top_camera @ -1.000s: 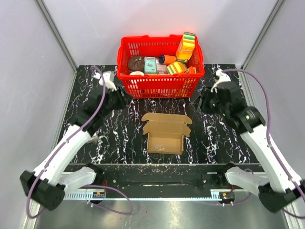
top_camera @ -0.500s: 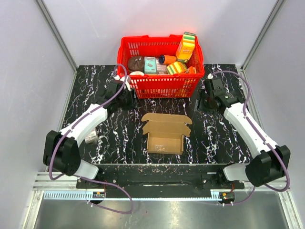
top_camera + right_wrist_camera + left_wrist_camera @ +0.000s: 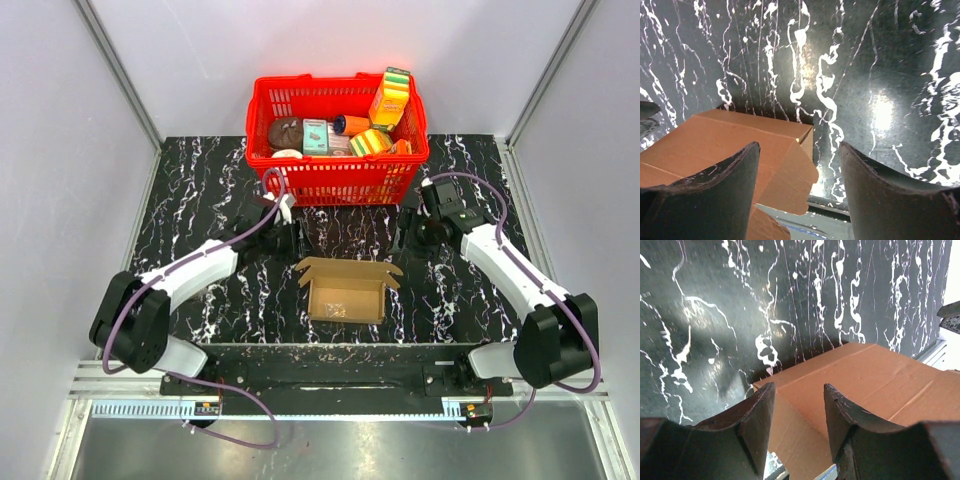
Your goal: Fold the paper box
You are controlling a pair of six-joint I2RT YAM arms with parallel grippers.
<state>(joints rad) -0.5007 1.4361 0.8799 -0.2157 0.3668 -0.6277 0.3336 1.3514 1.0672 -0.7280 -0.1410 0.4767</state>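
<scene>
The paper box (image 3: 345, 298) is brown cardboard, an open tray in the middle of the table with its lid flap (image 3: 350, 267) tilted up at the back. My left gripper (image 3: 292, 238) is open and empty just behind the lid's left corner. In the left wrist view the left gripper (image 3: 799, 396) hangs over the box's corner (image 3: 880, 380). My right gripper (image 3: 408, 236) is open and empty just behind the lid's right corner. In the right wrist view the right gripper (image 3: 799, 156) has the box's corner and side flap (image 3: 755, 140) between and below its fingers.
A red plastic basket (image 3: 338, 178) with several colourful packages stands right behind both grippers. The black marbled table (image 3: 200, 190) is walled by grey panels left and right. A metal rail (image 3: 320, 408) runs along the near edge.
Both arms have swung inward and down from the basket's sides to the back corners of the box. The lid flap, flat before, now looks raised.
</scene>
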